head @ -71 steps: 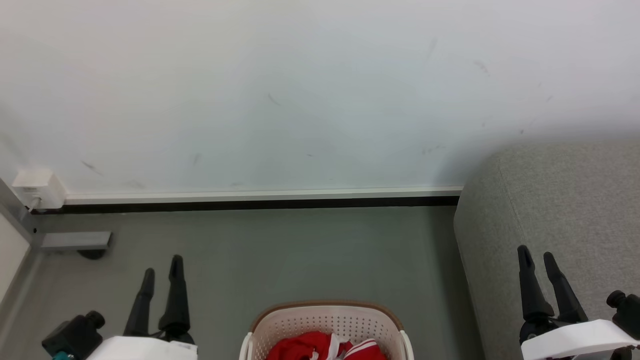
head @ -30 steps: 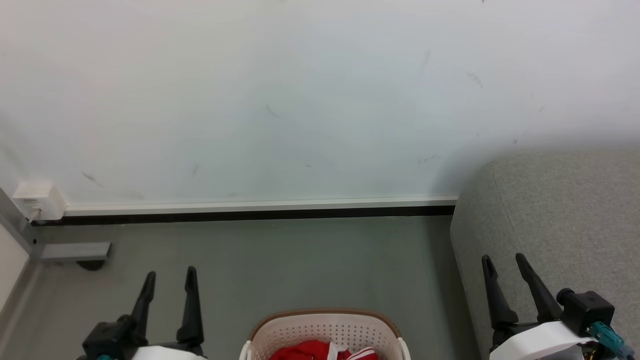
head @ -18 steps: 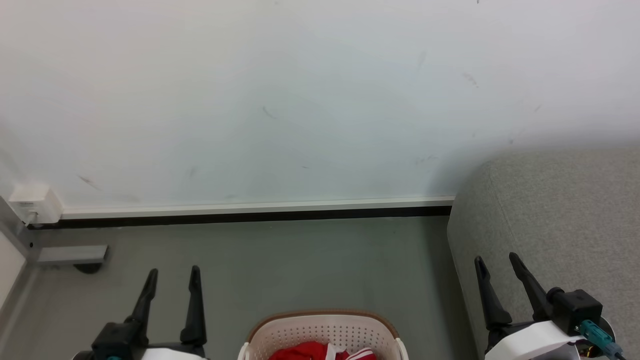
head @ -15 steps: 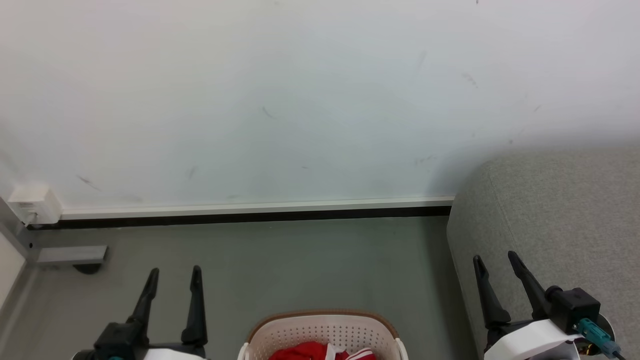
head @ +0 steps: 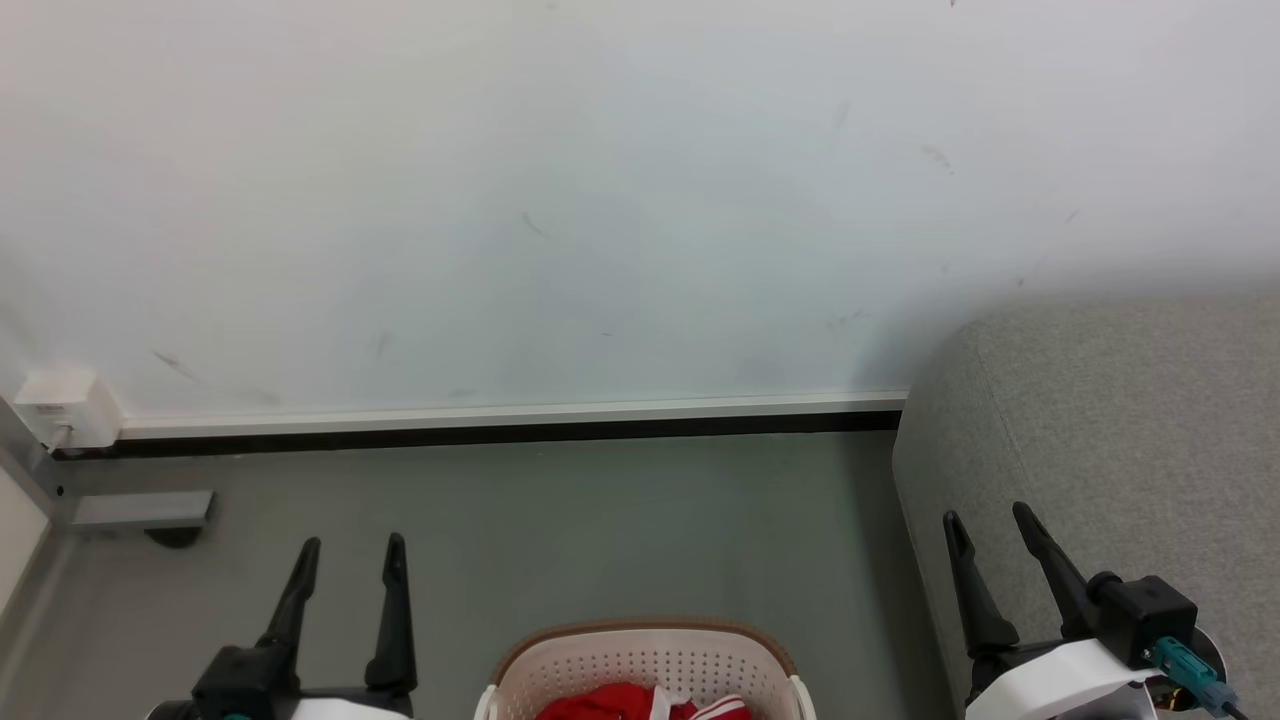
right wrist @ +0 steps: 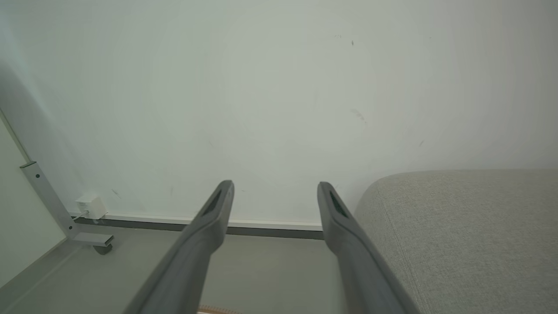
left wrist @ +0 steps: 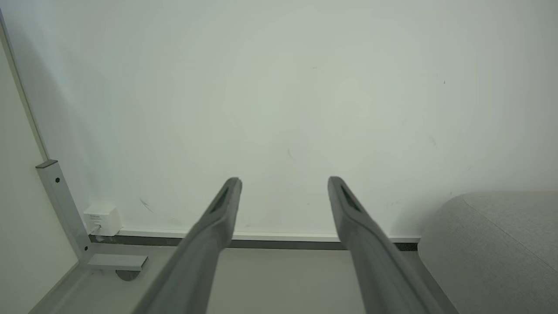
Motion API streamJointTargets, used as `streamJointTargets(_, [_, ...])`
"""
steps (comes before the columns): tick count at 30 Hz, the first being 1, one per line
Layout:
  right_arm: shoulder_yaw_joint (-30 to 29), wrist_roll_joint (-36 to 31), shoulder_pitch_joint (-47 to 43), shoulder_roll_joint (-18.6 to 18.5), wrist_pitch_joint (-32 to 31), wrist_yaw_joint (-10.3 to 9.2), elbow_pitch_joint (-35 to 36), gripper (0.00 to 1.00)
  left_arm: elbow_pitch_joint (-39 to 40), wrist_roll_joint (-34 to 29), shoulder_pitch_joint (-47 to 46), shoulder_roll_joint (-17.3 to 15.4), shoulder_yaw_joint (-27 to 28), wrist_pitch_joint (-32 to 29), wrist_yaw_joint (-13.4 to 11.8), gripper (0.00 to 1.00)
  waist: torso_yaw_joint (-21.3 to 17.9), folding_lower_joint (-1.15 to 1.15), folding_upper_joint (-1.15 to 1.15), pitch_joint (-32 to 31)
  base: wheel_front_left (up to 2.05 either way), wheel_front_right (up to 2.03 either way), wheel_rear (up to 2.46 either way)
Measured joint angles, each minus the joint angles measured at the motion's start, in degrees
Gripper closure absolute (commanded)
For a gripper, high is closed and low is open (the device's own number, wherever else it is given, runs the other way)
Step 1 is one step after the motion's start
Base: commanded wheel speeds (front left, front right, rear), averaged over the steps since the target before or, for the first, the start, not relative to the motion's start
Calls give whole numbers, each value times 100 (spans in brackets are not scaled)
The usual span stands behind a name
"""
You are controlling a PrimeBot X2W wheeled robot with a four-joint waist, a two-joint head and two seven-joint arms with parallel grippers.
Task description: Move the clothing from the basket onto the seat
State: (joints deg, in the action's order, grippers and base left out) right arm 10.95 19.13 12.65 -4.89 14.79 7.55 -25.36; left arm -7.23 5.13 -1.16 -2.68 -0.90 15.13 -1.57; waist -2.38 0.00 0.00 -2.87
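The cream basket [head: 640,665] with a brown rim stands at the bottom centre of the head view, cut off by the frame edge. Red clothing [head: 640,703] with white stripes lies inside it. The grey seat [head: 1110,440] fills the right side, and its rounded corner also shows in both wrist views [left wrist: 497,244] [right wrist: 457,231]. My left gripper [head: 350,548] is open and empty over the floor, left of the basket. My right gripper [head: 988,518] is open and empty in front of the seat's near corner. In each wrist view the gripper [left wrist: 283,179] [right wrist: 274,184] points at the wall.
A white wall with a dark baseboard [head: 480,433] runs across behind the basket. A small white box [head: 60,410] sits on the wall at the left, above a grey metal foot [head: 140,508] of a frame. Grey floor [head: 620,520] lies between the grippers.
Over the last second the picture has shifted only slightly. Both grippers stay open, with the right one a little further left. The basket and clothing have not moved.
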Motion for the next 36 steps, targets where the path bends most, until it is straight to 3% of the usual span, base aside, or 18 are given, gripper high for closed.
streamJointTargets(25, [4,8,1,-3,0,0,2,0,-4,38,10,-1,-15,0,-10,0,-23,0,0,57,0,0,0])
streamJointTargets(36, [37,8,107,-46,0,0,83,0,-24,133,-23,-2,-59,1,1,0,-256,0,0,158,0,0,0])
